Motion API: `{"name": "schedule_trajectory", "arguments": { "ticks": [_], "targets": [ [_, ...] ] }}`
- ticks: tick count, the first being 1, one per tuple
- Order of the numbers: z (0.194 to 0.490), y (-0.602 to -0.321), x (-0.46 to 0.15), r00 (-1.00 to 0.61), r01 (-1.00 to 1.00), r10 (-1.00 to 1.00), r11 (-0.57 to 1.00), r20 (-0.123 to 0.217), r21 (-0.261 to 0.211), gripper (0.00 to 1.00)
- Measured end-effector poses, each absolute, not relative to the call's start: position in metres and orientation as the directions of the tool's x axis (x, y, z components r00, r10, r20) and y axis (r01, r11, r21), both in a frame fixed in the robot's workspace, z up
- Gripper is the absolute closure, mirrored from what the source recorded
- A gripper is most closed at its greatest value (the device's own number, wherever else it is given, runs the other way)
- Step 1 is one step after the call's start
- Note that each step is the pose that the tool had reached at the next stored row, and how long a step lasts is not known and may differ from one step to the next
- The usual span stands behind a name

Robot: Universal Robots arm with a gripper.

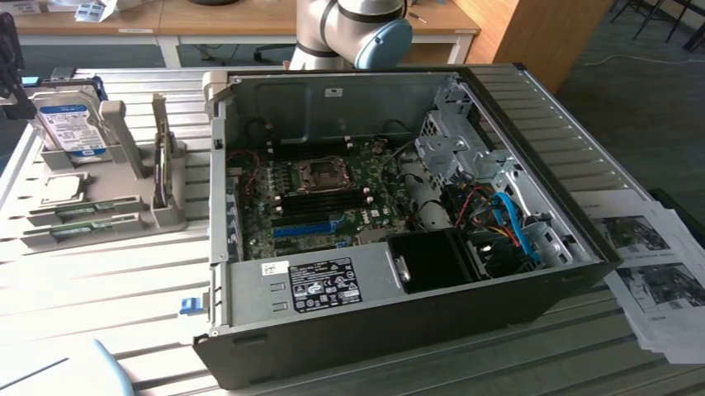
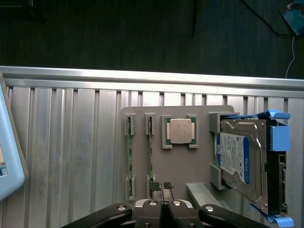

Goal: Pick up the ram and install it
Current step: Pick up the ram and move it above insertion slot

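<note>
The ram (image 2: 150,152) is standing on edge in a slot of the holder (image 2: 190,166), between a second stick (image 2: 128,152) and the CPU (image 2: 179,130); the holder is lying on the desk (image 2: 71,156). The end effector (image 2: 160,186) is hovering high above the holder, well clear of the ram, fingers pressed together and gripping nothing. Descending shut like this, it is risking jabbing the thin board or slot wall. Gripping near the end is risking twisting the stick in its slot.

Ribbed aluminium table (image 1: 111,280) — open computer tower (image 1: 385,330) on its side, grey parts holder (image 2: 185,166) beside it, printed sheets (image 1: 650,264)
</note>
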State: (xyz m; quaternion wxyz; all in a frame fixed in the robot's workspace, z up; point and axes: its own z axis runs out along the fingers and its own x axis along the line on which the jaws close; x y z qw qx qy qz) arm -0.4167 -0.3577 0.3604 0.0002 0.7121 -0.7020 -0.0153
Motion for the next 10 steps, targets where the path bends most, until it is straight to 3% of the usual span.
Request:
{"name": "schedule_trajectory", "arguments": {
  "ticks": [10],
  "targets": [
    [0.3602, -0.3586, -0.4168, 0.014, -1.000, -1.000, -0.015, -0.022, 0.022, 0.91]
  ]
}}
